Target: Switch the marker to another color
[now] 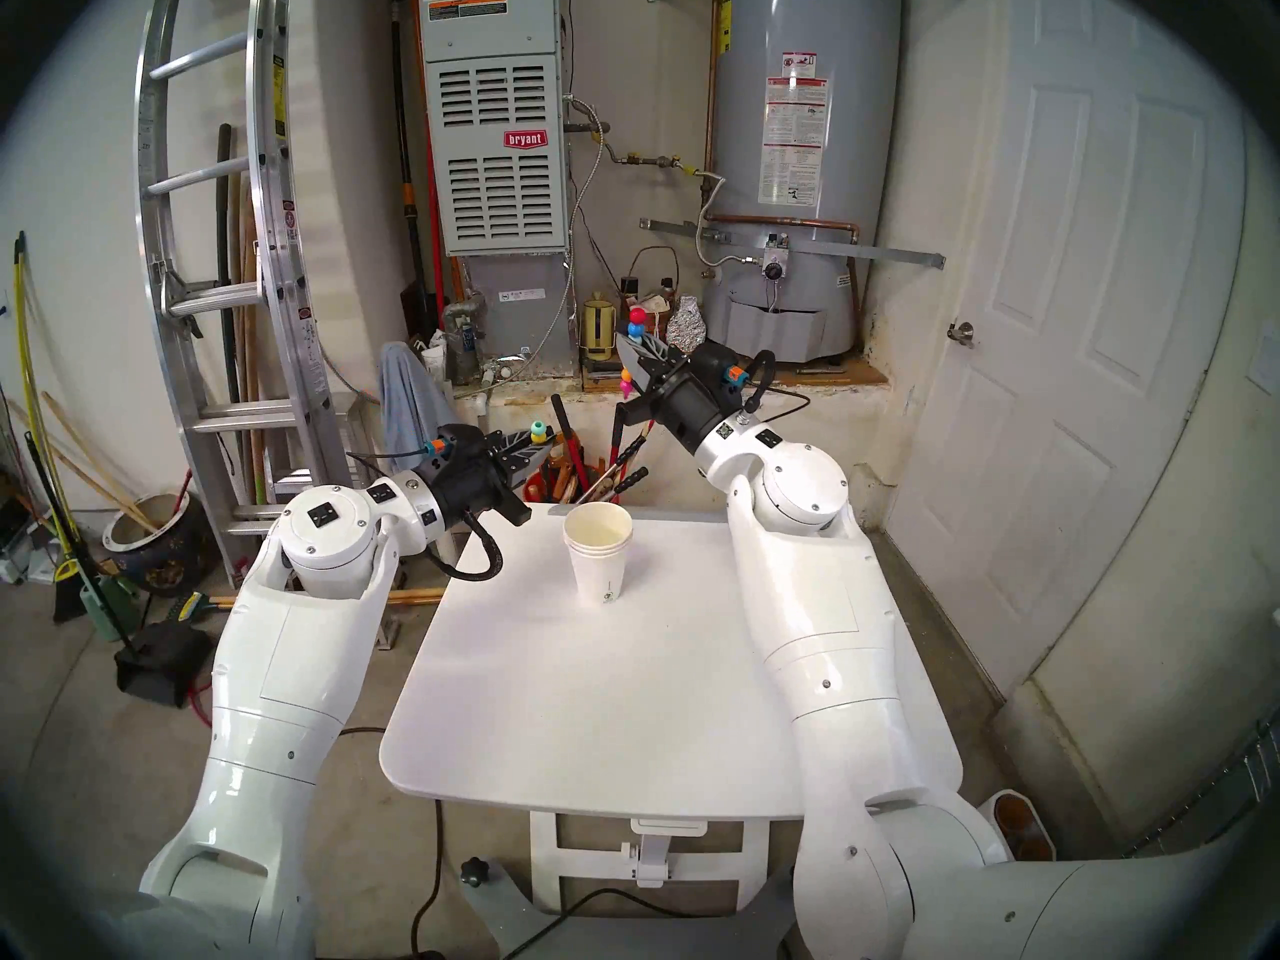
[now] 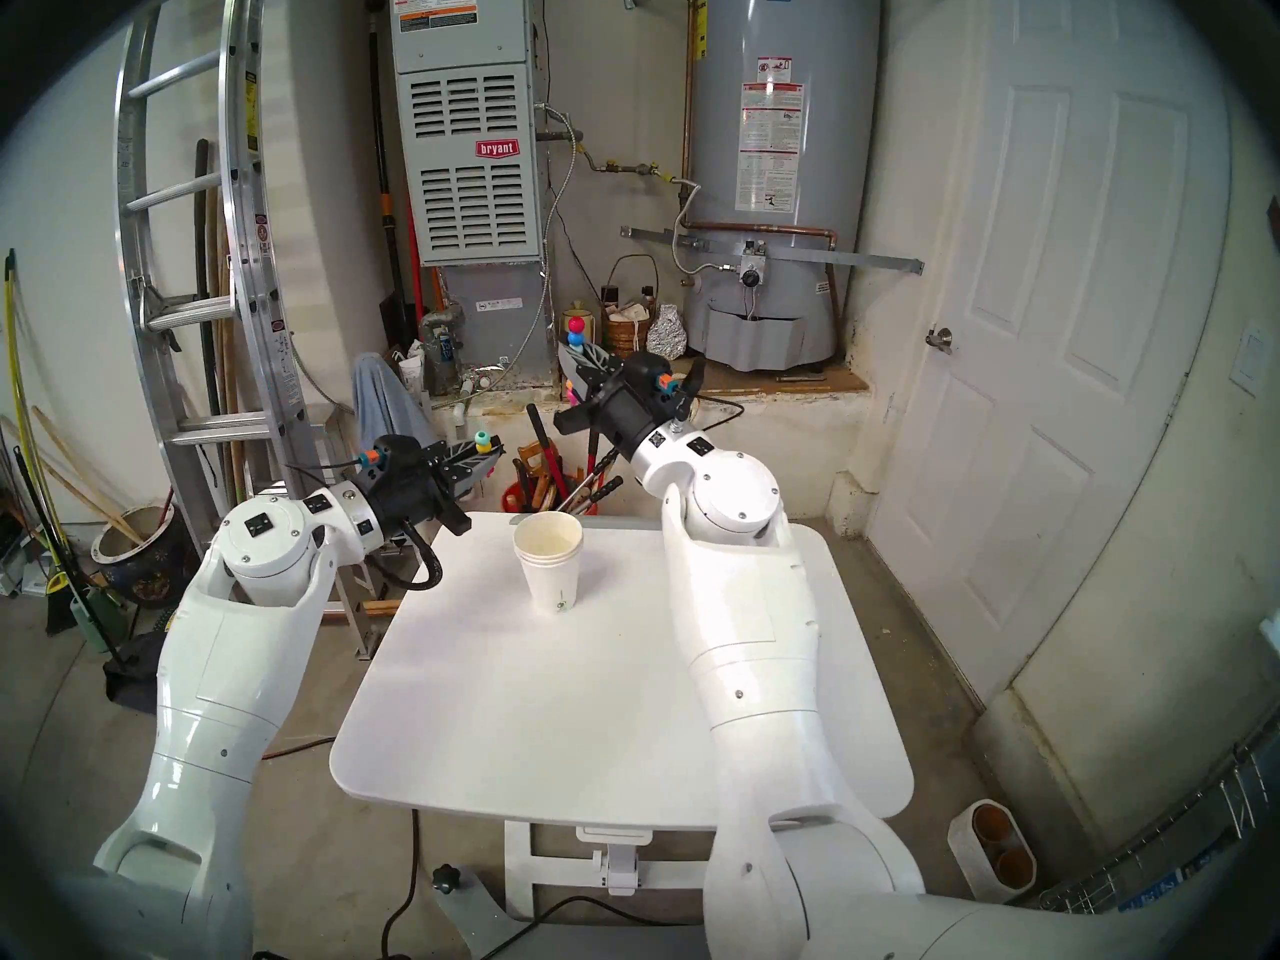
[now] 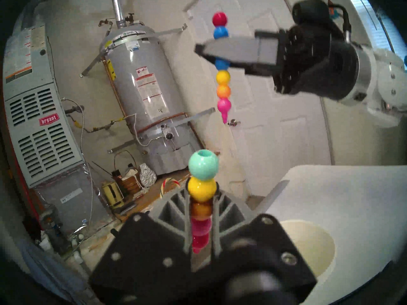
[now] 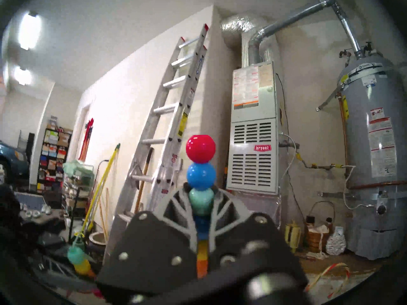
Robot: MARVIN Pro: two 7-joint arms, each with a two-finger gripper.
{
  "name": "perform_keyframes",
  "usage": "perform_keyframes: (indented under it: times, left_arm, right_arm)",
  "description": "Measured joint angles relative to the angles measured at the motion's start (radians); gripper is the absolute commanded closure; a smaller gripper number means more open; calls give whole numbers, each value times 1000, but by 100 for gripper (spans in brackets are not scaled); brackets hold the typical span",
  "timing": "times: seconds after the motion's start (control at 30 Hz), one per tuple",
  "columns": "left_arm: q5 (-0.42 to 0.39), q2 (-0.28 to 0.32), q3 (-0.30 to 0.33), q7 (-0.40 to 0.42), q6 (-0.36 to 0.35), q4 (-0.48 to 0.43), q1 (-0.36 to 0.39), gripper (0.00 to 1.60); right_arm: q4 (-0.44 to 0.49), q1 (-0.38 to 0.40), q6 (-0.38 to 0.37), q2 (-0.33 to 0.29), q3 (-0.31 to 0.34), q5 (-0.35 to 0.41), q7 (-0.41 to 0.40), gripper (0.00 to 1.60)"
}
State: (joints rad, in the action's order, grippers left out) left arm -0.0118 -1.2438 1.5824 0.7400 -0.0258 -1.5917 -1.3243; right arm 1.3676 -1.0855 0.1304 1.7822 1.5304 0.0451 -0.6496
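Marker is split in two. Left gripper (image 3: 199, 223), lower center of the wrist view, clamps the short teal-topped piece (image 3: 201, 188); right gripper (image 3: 220, 50), upper right, grips the long stack (image 3: 222, 77) w/ pink tip down, prob. for restacking. Paper cups (image 1: 600, 550) wait on the tabletop (image 1: 623, 695).

Two bead-stick marker pieces are counted: a longer piece (image 3: 222, 69), clamped in the right gripper (image 1: 634, 363), and a shorter piece (image 3: 201, 201), clamped in the left gripper (image 1: 544, 449). Three nested paper cups (image 1: 600, 550) are counted on one white table (image 1: 623, 702). One ladder (image 1: 228, 259), one furnace (image 1: 495, 113), one water heater (image 1: 796, 141) and one door (image 1: 1080, 314) are counted.
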Motion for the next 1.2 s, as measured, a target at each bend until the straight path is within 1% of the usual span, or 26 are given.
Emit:
perform_keyframes:
  times: [0.2, 0.47, 0.73, 1.0, 1.2]
  left_arm:
    - [54, 5, -23, -23, 39, 27, 15, 160]
    - [89, -4, -52, -45, 67, 58, 51, 160]
    - [97, -16, -67, -49, 71, 80, 87, 160]
    - [92, -21, -66, -48, 74, 86, 105, 160]
    - [86, -22, -65, -36, 75, 89, 109, 160]
  right_arm:
    - [-5, 1, 20, 25, -9, 79, 1, 160]
    - [-10, -17, 38, 28, -40, 162, -19, 160]
    - [-6, -61, 53, 2, -82, 198, -40, 160]
    - [-3, -90, 64, -18, -94, 209, -51, 160]
    - [-2, -93, 71, -22, -102, 212, -54, 160]
